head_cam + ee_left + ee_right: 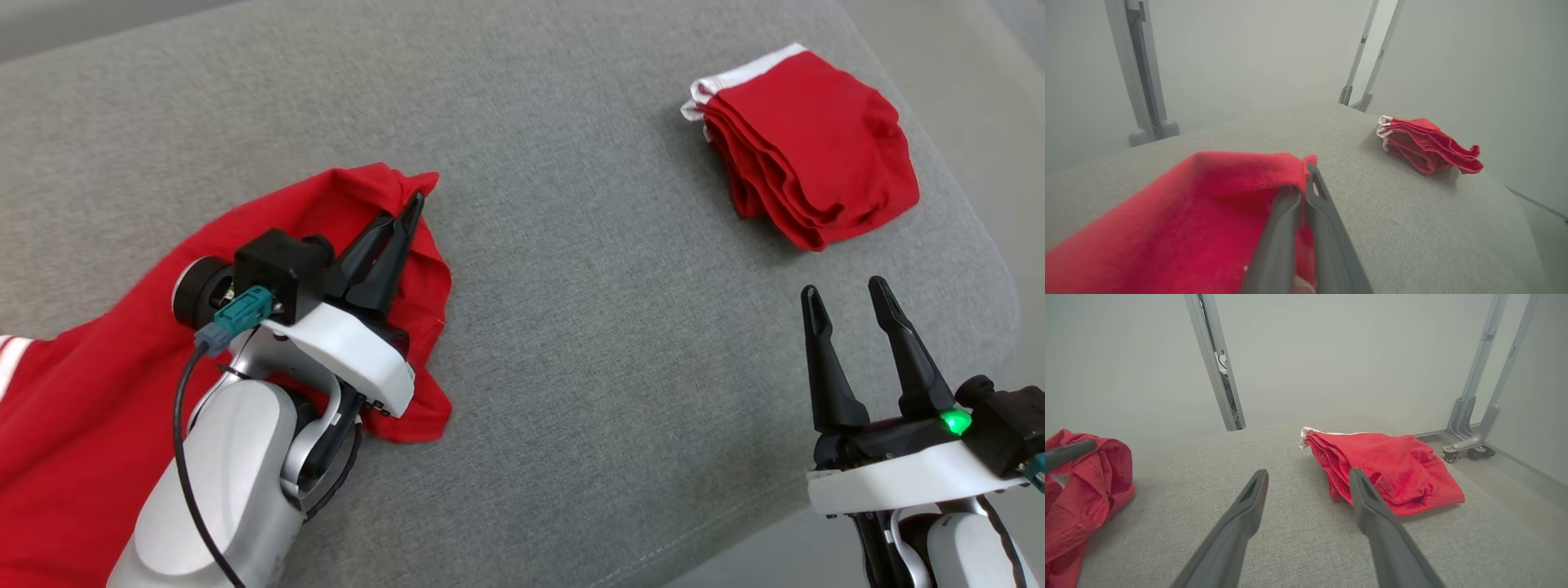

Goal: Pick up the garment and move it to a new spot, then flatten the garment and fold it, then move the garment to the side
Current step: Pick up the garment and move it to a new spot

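Looking down at a big grey cushion doing the job of a work surface, soft and wide enough for spreading cloth. Next biggest, the red garment, bunched at the near left of the cushion and trailing off toward the lower left corner of the head view, with white stripes at its far left edge. Nowhere near flat, so guessing the very first step here: grab and carry to a fresh spot. Then a folded red pile with white trim, parked at the far right corner, well apart from the garment. Probably put there to keep the middle free for flattening and folding. Just sitting bare on the fabric, not inside any bin or basket. Down to the small stuff: left tool clamped tight on a raised edge of the garment, with red cloth pinched right at the tips, clear as day from the left wrist view. Makes sense to hold by an edge, letting the rest hang and drag open on the way. Right tool gaping wide with nothing in it, hovering at the near right edge, pointed roughly at the pile but short of it. Likely on standby for a second corner after the move.
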`<state>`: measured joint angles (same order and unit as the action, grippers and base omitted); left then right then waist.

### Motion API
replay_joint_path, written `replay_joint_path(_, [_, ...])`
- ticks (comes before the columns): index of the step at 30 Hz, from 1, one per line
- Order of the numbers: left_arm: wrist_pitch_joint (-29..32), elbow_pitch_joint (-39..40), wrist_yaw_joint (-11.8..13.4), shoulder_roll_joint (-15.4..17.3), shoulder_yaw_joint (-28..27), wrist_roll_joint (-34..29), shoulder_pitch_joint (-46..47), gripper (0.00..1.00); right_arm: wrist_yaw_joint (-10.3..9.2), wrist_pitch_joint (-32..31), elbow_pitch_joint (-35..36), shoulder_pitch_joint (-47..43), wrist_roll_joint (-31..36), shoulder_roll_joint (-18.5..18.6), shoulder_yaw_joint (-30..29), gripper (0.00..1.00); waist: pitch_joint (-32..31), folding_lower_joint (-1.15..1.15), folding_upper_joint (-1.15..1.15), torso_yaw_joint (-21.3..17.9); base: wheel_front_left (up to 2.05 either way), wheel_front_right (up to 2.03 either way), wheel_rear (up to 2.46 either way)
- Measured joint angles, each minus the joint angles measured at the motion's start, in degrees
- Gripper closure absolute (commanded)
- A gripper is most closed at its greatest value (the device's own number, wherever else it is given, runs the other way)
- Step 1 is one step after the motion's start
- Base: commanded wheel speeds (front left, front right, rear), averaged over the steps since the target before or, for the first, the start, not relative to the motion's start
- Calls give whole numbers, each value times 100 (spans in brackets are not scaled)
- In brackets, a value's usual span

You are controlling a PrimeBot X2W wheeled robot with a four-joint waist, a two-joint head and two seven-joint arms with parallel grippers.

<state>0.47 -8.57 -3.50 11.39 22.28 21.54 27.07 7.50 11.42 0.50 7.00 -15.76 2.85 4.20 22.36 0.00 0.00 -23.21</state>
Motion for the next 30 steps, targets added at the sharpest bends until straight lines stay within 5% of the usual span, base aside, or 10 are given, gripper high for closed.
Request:
replay_joint_path(1, [-11,-113,-27,2,21,0,46,64,0,35,-35,21,-3,0,8,0,60,0,0,-35,0,0,0])
replay_joint_path(2, [-43,-196,-47,0,42,0,67,25,0,53,-71,47,-16,-1,13,0,108,0,0,-63,0,0,0])
replay_joint_path(3, [-80,-258,-56,-4,64,-1,87,0,0,69,-100,71,-34,-1,11,0,147,0,0,-81,0,0,0])
replay_joint_path(13, [-604,-188,-136,-48,212,-22,56,0,0,103,-296,193,141,-3,-110,0,-19,0,0,295,0,0,0])
replay_joint_path(30, [-1306,438,714,567,-1113,326,-1086,0,0,-347,-103,130,582,-5,-381,0,-810,0,0,1553,0,0,0])
